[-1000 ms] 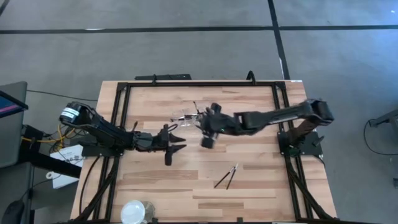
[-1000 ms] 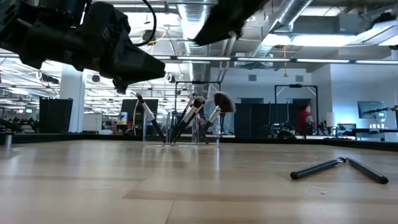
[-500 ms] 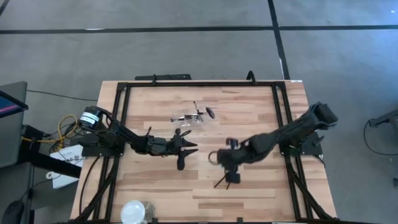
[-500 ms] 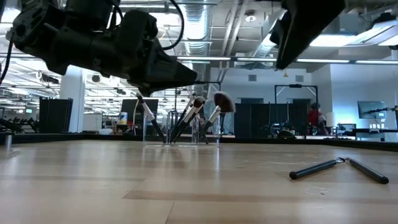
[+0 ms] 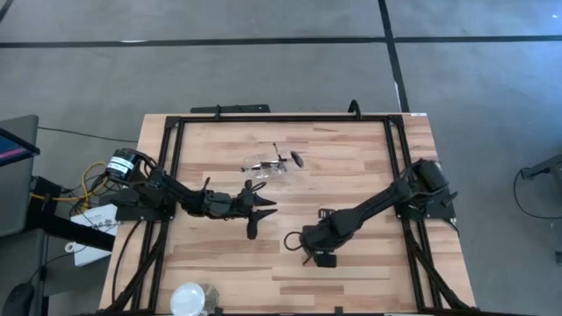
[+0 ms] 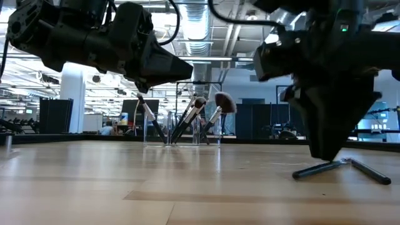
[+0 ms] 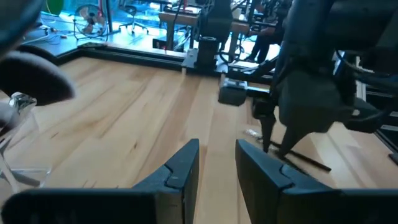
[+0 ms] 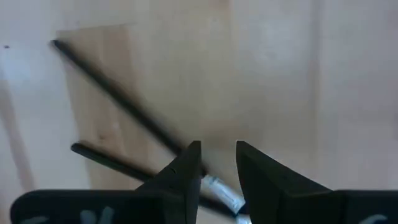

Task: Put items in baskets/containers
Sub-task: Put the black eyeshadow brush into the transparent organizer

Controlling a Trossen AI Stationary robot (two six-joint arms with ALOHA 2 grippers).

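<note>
The table (image 5: 351, 149) is pale wood planks inside a black metal frame. Toward its far edge stands the clear container (image 6: 181, 130), glassy and thin-walled, with four slim brushes (image 6: 194, 115) leaning in it: dark handles, silver ferrules, one with a broad fluffy head. Two more loose brushes (image 6: 340, 167) lie crossed on the wood nearer the front edge, thin dark sticks, one with a bright ferrule (image 8: 217, 190).

The right hand (image 8: 214, 171) has dropped from mid-height half a second ago and now hangs point-down directly over that pair, its fingers a narrow gap apart and holding nothing, the ferrule showing between them. The left hand (image 7: 214, 168) hovers above the table's middle left, barely shifted, its fingers narrowly parted and empty.
</note>
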